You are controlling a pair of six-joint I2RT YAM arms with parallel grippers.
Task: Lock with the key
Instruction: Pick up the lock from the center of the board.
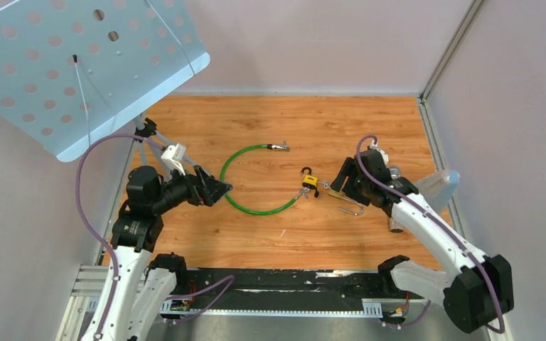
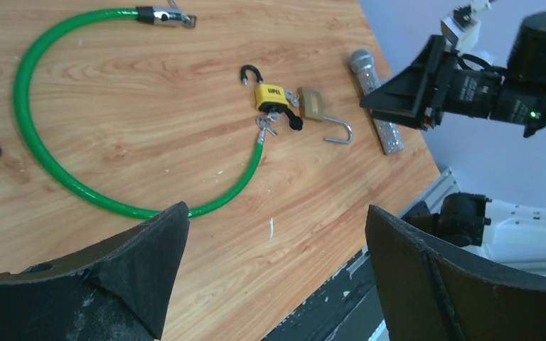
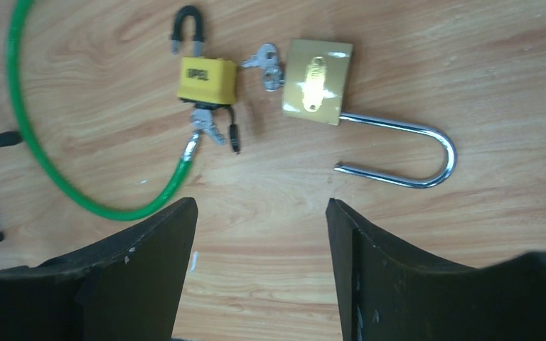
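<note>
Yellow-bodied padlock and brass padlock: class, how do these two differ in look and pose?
The yellow-bodied padlock has a short black shackle; the brass padlock has a long silver one. In the right wrist view, the yellow one's shackle points up, the brass one's rightward. The yellow one lies by the green cable's end; the brass one does not. Both lie flat with shackles open and keys beside them.

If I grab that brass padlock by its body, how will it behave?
Probably heavy for its size: the brass padlock looks solid metal. Its open shackle may swing as it lifts. Smooth shiny faces could slip in the right pincer; lying flat, it shouldn't roll.
</note>
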